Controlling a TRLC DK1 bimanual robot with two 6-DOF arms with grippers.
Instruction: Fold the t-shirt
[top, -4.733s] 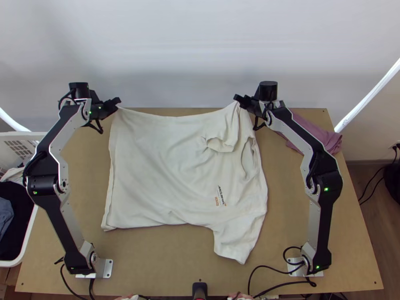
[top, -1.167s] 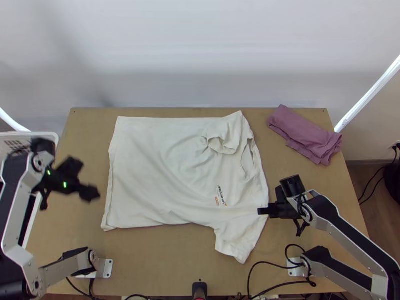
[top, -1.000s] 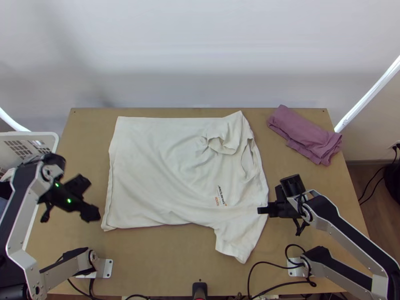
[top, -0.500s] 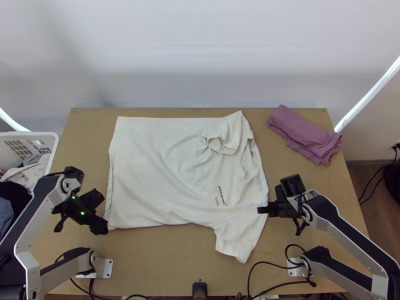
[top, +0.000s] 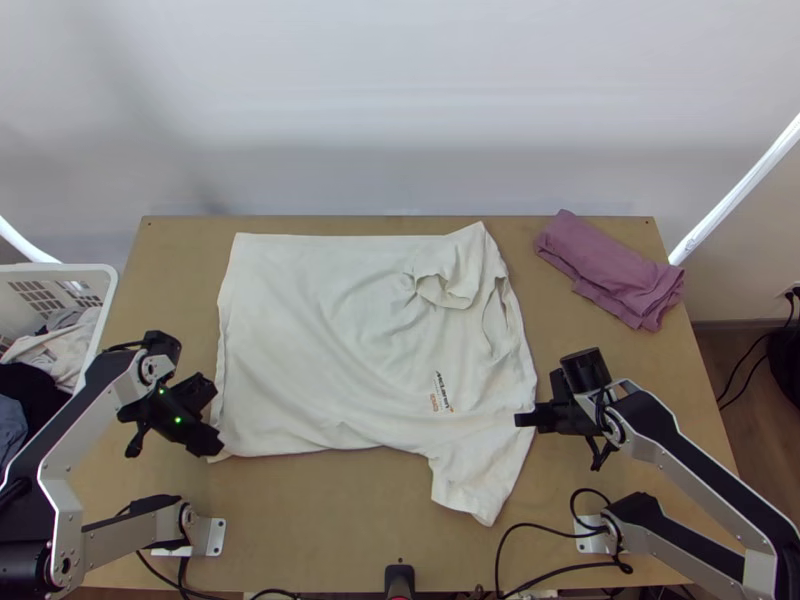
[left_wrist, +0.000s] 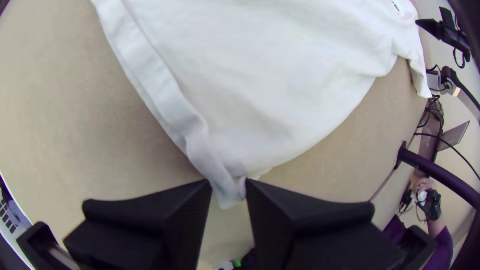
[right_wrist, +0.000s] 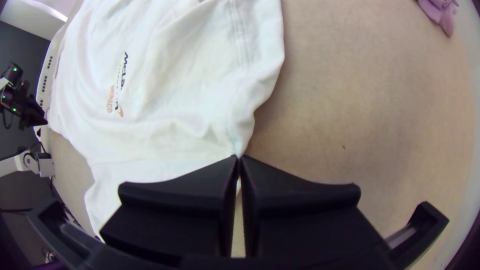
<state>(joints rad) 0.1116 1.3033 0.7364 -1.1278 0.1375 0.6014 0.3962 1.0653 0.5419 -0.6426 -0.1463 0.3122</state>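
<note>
Pinching a spread off-white cloth t-shirt (top: 330, 340)
Left gripper's (top: 216, 446) jaws squeeze a hem corner (left_wrist: 228, 192); right gripper's (top: 525, 420) jaws, the edge (right_wrist: 240, 142) by a sleeve (top: 472, 478).

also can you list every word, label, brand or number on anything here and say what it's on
White t-shirt: dark lettering, a line of print; I don't read out brand names or print.
White t-shirt: orange lettering beside it, likewise not read out.
White t-shirt: fine line between those two, too small to read.
I can make out no other text.
</note>
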